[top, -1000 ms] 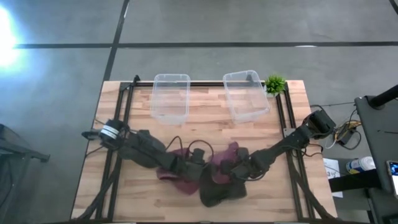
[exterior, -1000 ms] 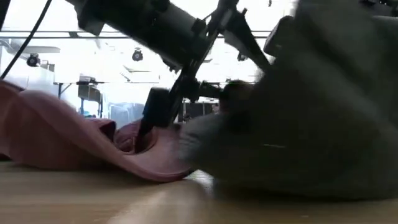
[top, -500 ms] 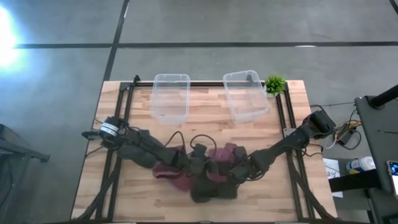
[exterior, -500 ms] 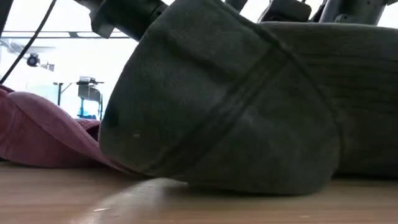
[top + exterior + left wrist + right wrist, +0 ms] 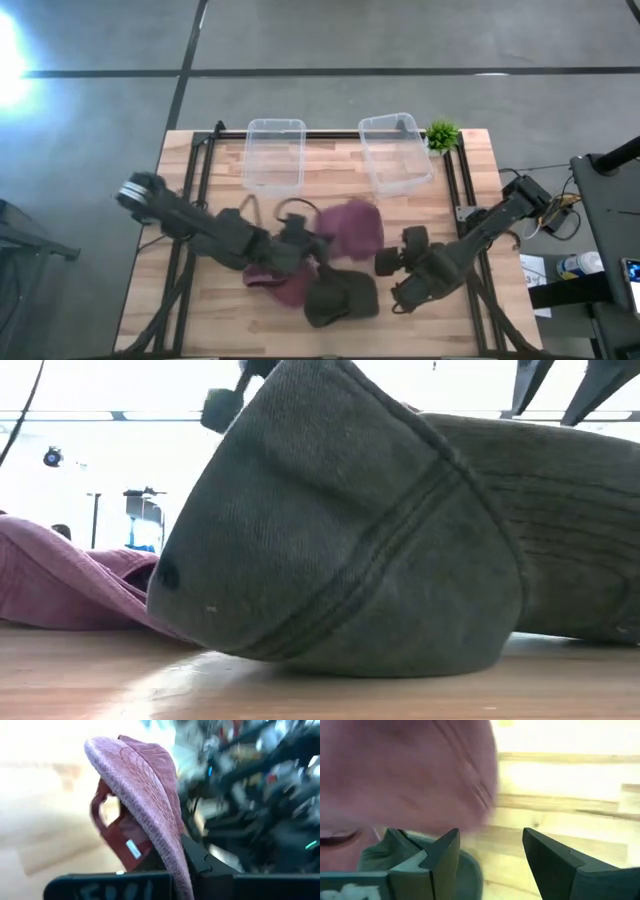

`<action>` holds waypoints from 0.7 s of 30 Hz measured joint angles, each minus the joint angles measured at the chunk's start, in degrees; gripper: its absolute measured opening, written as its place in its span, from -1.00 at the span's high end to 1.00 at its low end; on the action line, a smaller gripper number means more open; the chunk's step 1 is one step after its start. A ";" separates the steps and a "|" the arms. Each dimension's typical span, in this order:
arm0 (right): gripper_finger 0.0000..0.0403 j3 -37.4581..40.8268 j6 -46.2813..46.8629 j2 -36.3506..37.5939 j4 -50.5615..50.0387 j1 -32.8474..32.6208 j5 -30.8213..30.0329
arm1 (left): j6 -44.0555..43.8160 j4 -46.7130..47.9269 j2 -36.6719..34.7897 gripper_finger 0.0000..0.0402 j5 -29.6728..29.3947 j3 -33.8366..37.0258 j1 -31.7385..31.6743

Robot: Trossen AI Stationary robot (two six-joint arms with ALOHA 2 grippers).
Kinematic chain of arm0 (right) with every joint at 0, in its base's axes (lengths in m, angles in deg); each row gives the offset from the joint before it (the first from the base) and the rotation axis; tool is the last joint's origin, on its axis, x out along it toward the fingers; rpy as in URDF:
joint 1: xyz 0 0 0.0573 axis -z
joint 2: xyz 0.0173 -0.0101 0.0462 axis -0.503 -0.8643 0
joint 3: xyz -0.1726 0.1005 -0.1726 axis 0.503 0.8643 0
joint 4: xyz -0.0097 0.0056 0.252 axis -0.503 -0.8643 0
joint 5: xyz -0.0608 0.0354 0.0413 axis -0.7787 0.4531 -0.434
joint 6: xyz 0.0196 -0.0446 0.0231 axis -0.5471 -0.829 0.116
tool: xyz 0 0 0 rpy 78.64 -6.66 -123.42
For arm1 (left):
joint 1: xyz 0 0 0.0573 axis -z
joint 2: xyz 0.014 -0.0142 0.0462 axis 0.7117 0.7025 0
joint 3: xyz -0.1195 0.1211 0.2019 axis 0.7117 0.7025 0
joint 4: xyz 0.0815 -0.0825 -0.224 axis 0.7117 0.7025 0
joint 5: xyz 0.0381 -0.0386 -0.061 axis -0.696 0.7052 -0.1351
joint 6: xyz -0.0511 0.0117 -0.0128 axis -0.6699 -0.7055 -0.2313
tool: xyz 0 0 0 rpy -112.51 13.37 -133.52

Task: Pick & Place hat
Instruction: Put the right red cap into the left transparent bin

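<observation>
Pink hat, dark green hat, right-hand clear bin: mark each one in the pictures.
Pink hat (image 5: 352, 226): high view, on the lifted crown held by the left claw (image 5: 305, 232).
Dark green hat (image 5: 340, 297): high view, middle of the crown.
Right-hand clear bin (image 5: 393, 180): high view, on its near wall.

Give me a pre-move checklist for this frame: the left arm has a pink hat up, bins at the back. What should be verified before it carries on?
1. Grip on the pink hat: ok. The left gripper is shut on it, and the hat is lifted off the table.
2. Right gripper out of the way: ok. It is open, empty, and beside the dark green hat.
3. Dark green hat left behind: ok, it lies on the table.
4. Second pink hat not snagged: cannot tell, the left arm covers part of it.
5. Left bin and right bin ready: ok, both look empty.
</observation>
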 joint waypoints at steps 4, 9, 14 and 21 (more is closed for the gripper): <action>-0.07 -1.09 -1.05 0.22 -1.92 0.34 -0.94 | 0.56 3.23 -9.43 0.97 -15.36 2.57 2.42; -0.07 -1.15 -2.01 0.31 -1.44 0.91 -1.90 | 8.17 5.32 -20.19 0.97 -33.09 6.76 2.25; -0.07 -1.13 -2.80 0.31 -1.49 1.09 -1.90 | 20.60 8.63 -28.97 0.97 -42.56 10.32 -0.55; -0.07 -1.09 -2.78 0.33 -0.55 2.29 -1.88 | 28.10 17.38 -34.27 0.97 -39.21 13.62 -7.59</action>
